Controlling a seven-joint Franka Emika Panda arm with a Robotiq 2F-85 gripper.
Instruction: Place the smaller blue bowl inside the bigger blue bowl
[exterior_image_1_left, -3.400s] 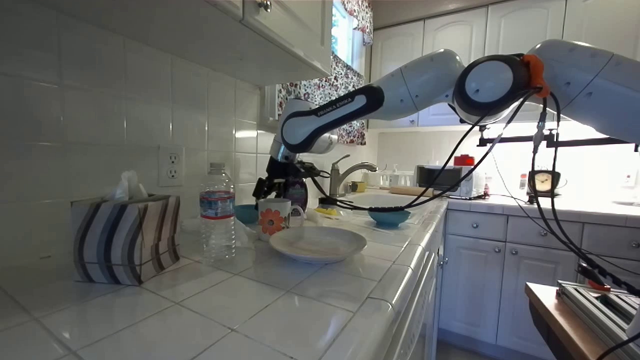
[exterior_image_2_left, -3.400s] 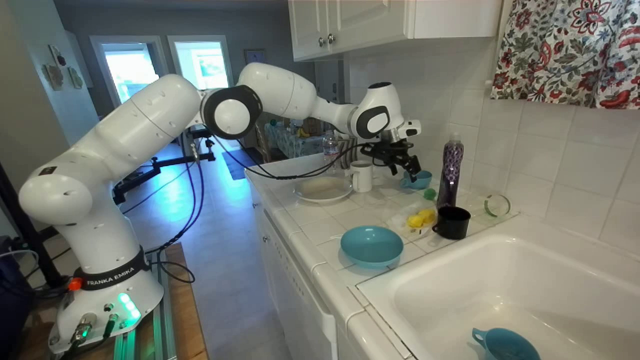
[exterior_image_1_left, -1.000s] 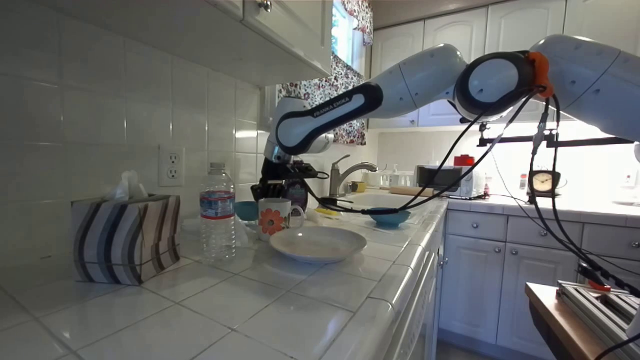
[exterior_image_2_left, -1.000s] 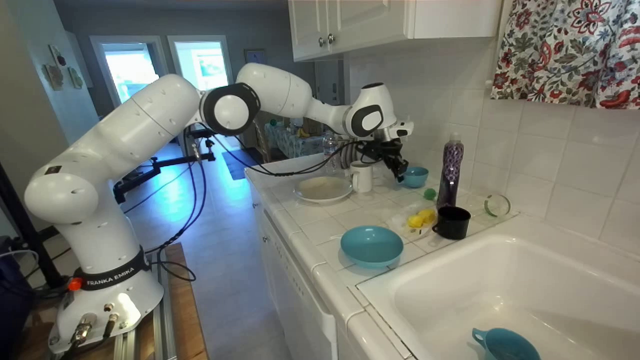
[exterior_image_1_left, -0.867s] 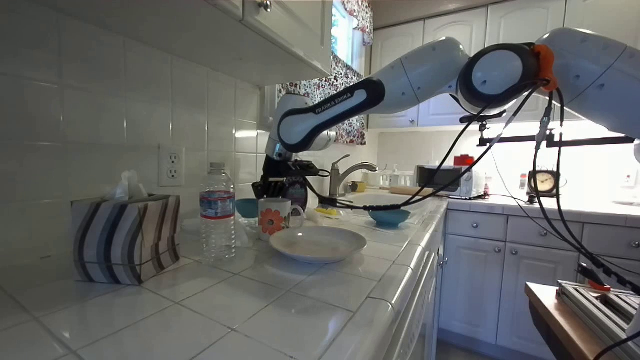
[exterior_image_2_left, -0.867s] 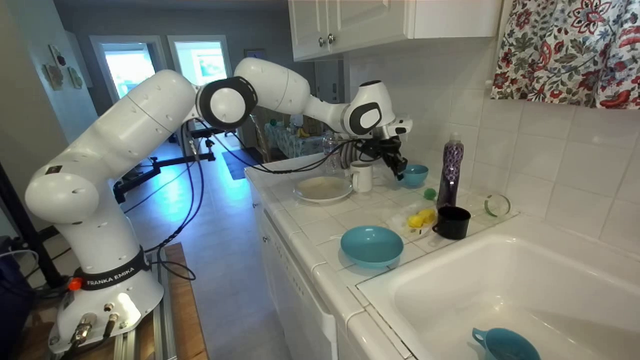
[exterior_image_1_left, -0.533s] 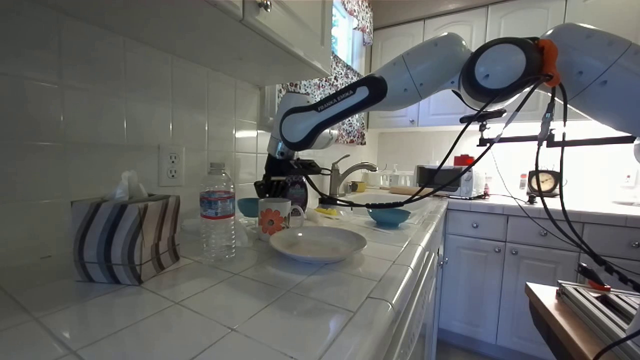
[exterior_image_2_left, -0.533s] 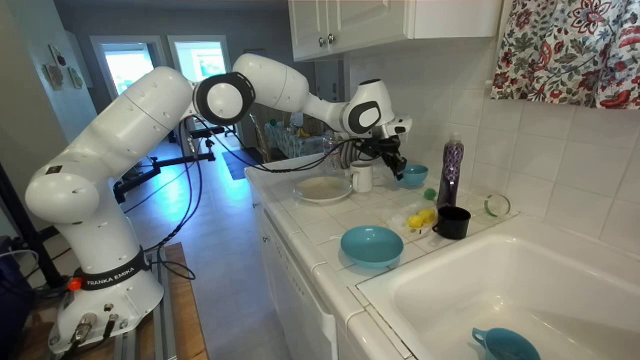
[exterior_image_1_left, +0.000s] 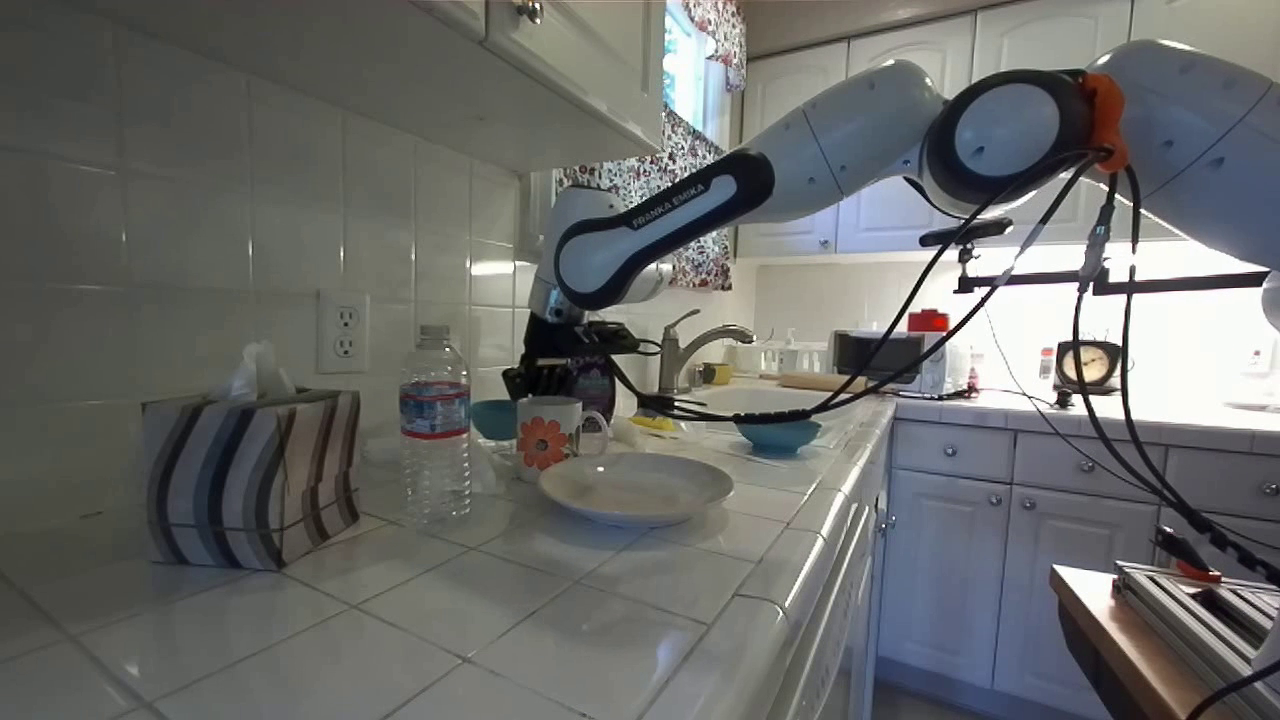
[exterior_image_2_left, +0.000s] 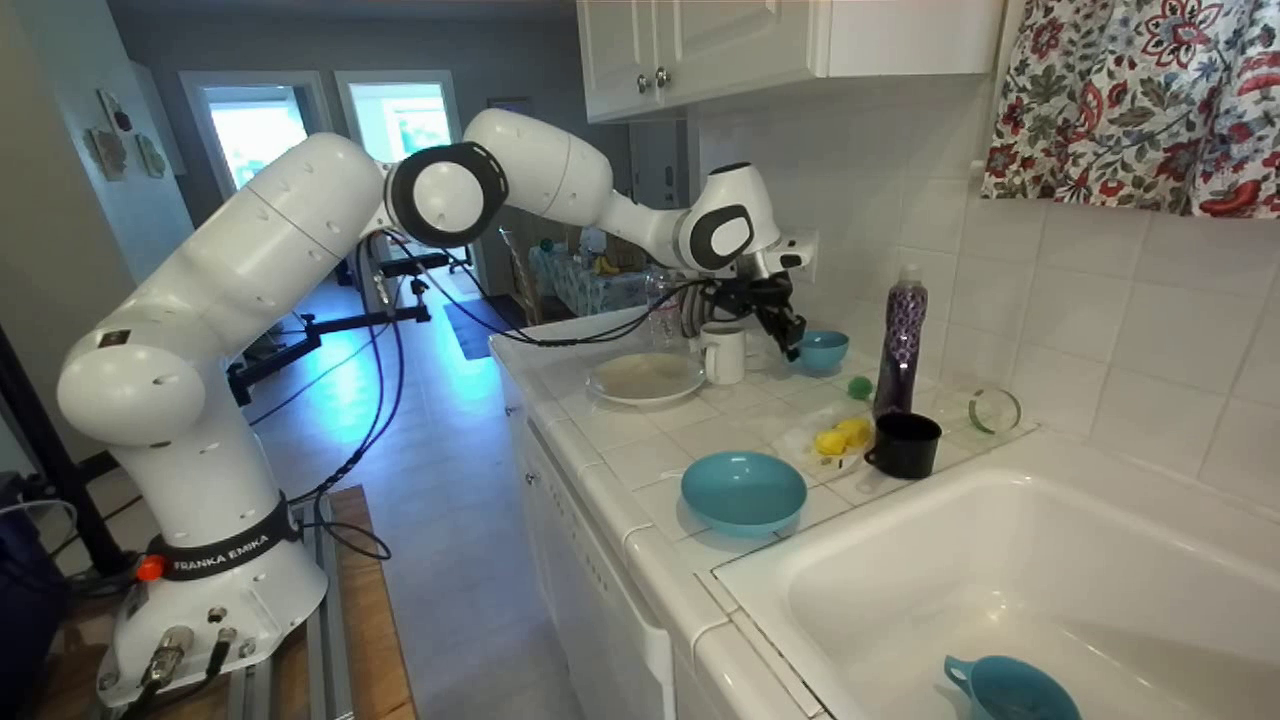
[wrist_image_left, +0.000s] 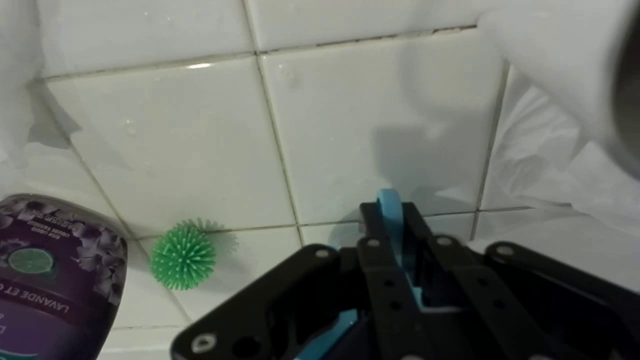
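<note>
The claw is clamped on a thin blue part, judged to belong to the smaller blue bowl; rim or handle cannot be told. The smaller blue bowl is at the claw's tips; whether it clears the surface cannot be established. Progress: grasp judged made; carrying, lowering and release outstanding. The bigger blue bowl stands upright on the surface, well apart from the claw, toward the sink, not yet holding the smaller one. Markings: the purple bottle, on the claw's sink side, reads "LAVANDE ET", inverted in the wrist view, remainder cut off. The robot arm carries "FRANKA EMIKA" in both exterior views. Print on the water bottle, on the claw's opposite side, is illegible.
</note>
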